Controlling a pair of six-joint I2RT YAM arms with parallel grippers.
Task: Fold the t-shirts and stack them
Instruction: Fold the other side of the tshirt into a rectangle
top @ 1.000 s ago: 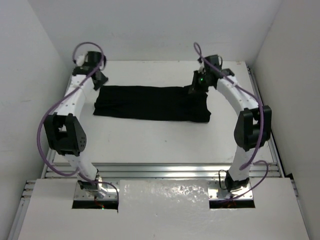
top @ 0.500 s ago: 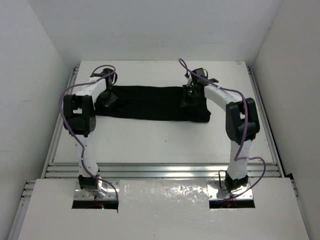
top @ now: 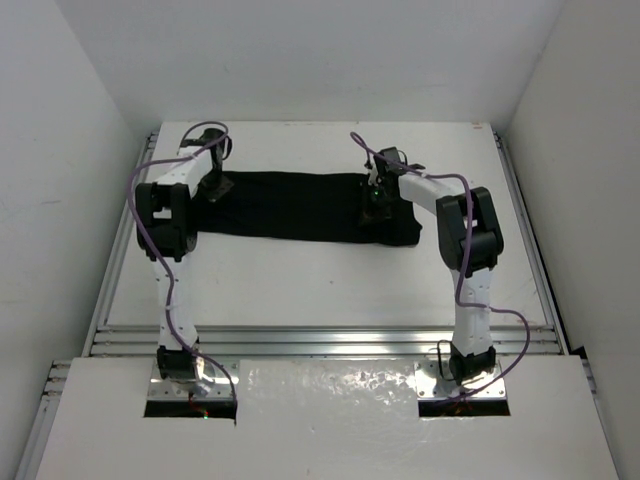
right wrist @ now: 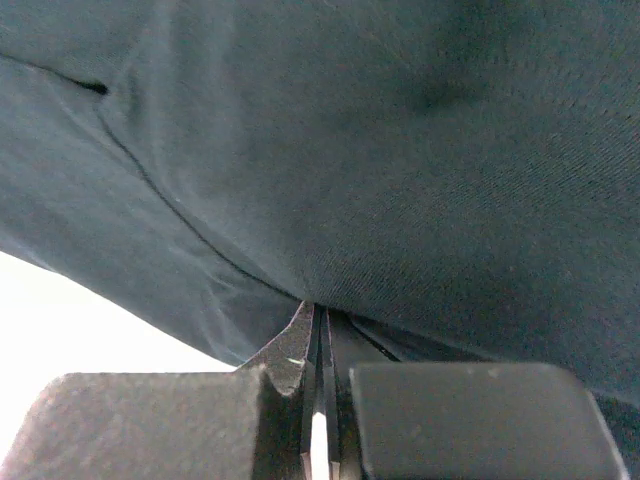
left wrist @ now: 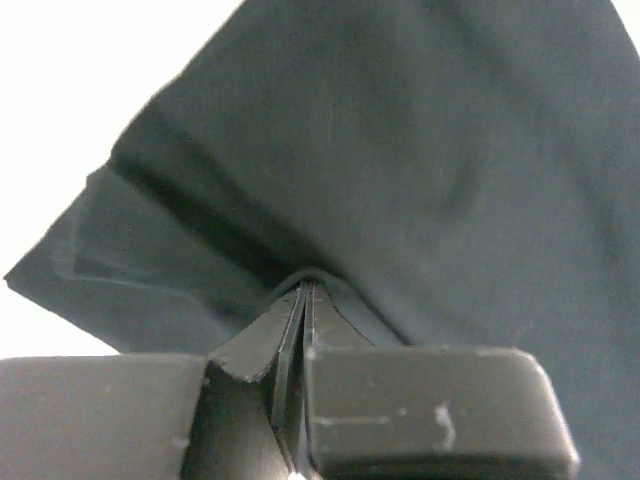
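Note:
One black t-shirt (top: 290,205) lies folded into a long strip across the far half of the white table (top: 300,280). My left gripper (top: 214,190) is down on its left end, and my right gripper (top: 374,200) is down near its right end. In the left wrist view the left gripper (left wrist: 305,287) is shut, and the t-shirt (left wrist: 420,150) puckers into a small ridge over its tips. The right gripper (right wrist: 320,308) is also shut, its tips tucked under a fold of the t-shirt (right wrist: 400,150).
White walls close the table in on the left, right and back. Metal rails (top: 320,338) run along the table's near edge, in front of the arm bases. A band of bare table lies between the t-shirt and the rails.
Both arms have come down onto the t-shirt's ends. Both grippers have gone from partly open to shut on the cloth.

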